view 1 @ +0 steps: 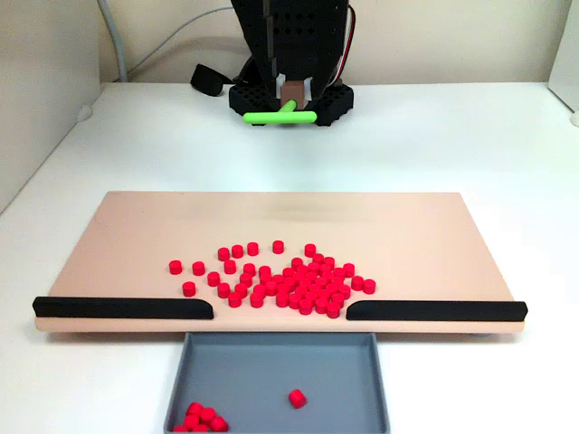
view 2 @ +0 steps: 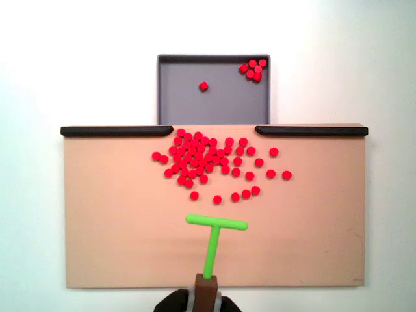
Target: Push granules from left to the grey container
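Observation:
Many red granules lie in a loose heap on the beige board, just before the gap between two black strips. The same granules spread wider to the right in the top-down fixed view. The grey container sits below the gap; a small cluster of granules fills one corner and a single one lies apart. My gripper is shut on the brown handle of the green T-shaped pusher. The pusher hangs raised above the board, short of the granules.
Black strips line the board's edge either side of the opening into the grey container. The arm's black base stands behind the board. A cable runs at the back left. White table surrounds the board.

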